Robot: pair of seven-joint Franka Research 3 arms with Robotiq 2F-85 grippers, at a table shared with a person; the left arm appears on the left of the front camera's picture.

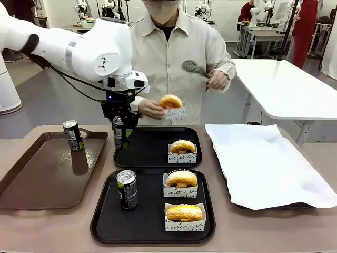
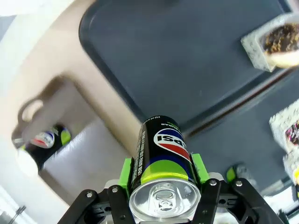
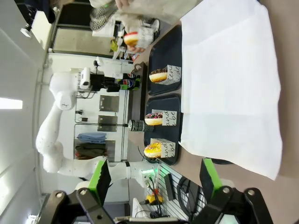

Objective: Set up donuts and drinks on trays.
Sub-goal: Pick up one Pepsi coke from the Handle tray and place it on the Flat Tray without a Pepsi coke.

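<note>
Right now the left hand [image 1: 120, 138] hangs over the left rim of the far black tray [image 1: 152, 158], its green pads pinching a dark can [image 1: 119, 132] by the sides; from the wrist camera the can [image 2: 161, 168] sits squarely between the pads, silver top toward the lens. Whether the can's base touches the tray I cannot tell.

On that far tray, at about 3 o'clock from the held can, one golden donut [image 1: 182, 146] sits in a white paper sleeve. The near black tray [image 1: 105, 221] carries a second can [image 1: 127, 189] standing upright at its 9 o'clock side, with two sleeved donuts at 3 o'clock: a chocolate-topped one [image 1: 181, 178] farther back and a golden glazed one [image 1: 184, 213] nearer.

At 9 o'clock on the bench [image 1: 52, 232] lies a brown tray [image 1: 31, 184] with a third can [image 1: 72, 135] upright near its far edge. At 3 o'clock a tray lined with white paper [image 1: 263, 163] lies bare.

Across the bench a person holds another sleeved donut [image 1: 171, 103] in one hand [image 1: 150, 109], above the far tray, and silver tongs [image 1: 194, 67] in the other hand [image 1: 217, 80].

The right hand [image 3: 156, 186] is spread wide, nothing between its pads, well apart from the trays.
</note>
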